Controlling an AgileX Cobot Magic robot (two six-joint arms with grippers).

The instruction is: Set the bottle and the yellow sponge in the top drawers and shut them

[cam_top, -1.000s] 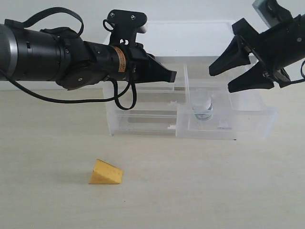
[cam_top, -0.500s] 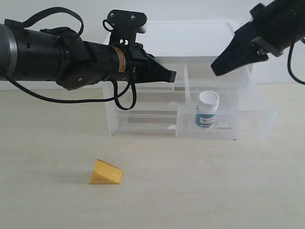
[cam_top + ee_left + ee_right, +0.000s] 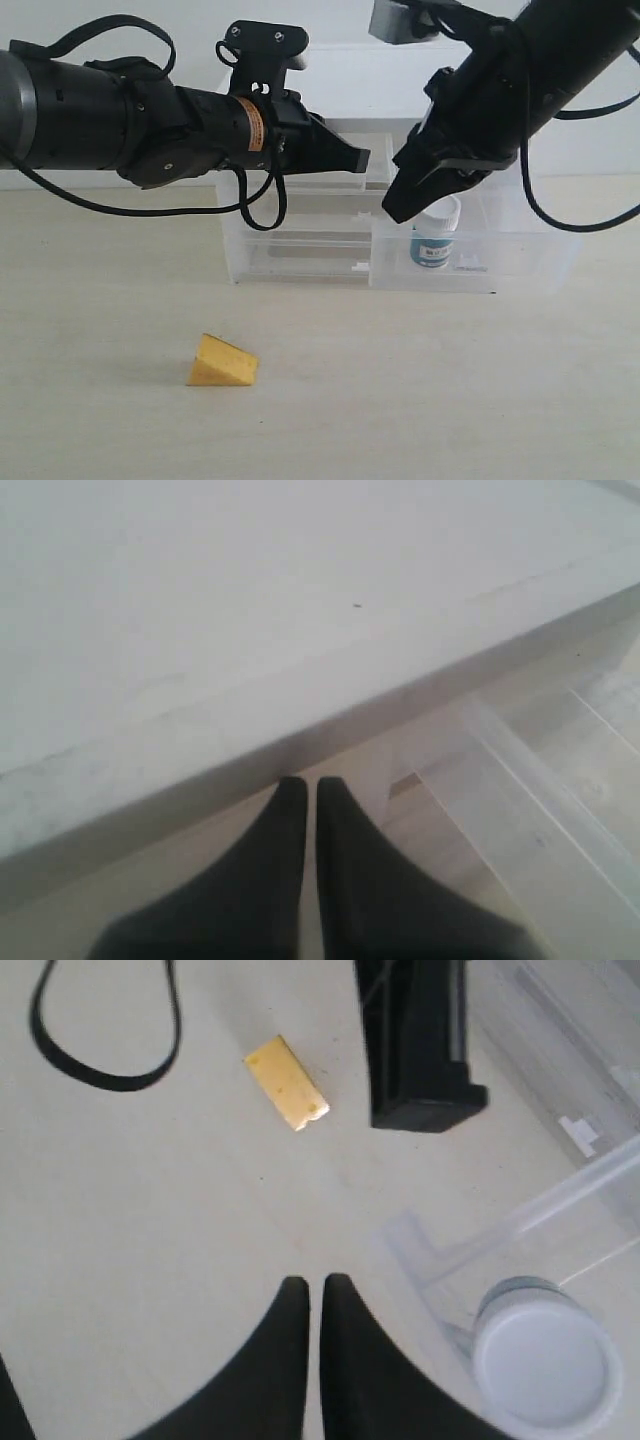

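Blurred a second earlier, the bottle (image 3: 435, 232) stood sharp and upright in the pulled-out right top drawer (image 3: 530, 255), near that drawer's left wall, white cap up and dark label facing the front. From above, the right wrist view showed its cap (image 3: 545, 1355) just inside the drawer's clear corner. The right end effector (image 3: 400, 205) had swung down and across from the upper right, and its jaws, wide apart before, were pressed together and empty. Its tips (image 3: 315, 1285) hung over bare counter (image 3: 450, 400) just outside that corner, close to the bottle, though contact could not be judged. The sponge (image 3: 222, 363) had not shifted; it lay alone toward the counter's front edge, left of middle, well apart from the unit (image 3: 300, 255), which sat along the counter's back edge. The left end effector (image 3: 358, 157) had kept its place at the unit's upper front, left of the open drawer, jaws closed on nothing with only a thin slit between them (image 3: 311, 783), just under the white top (image 3: 250, 630). A black cable (image 3: 100, 1060) looped over the counter near the sponge (image 3: 287, 1083).
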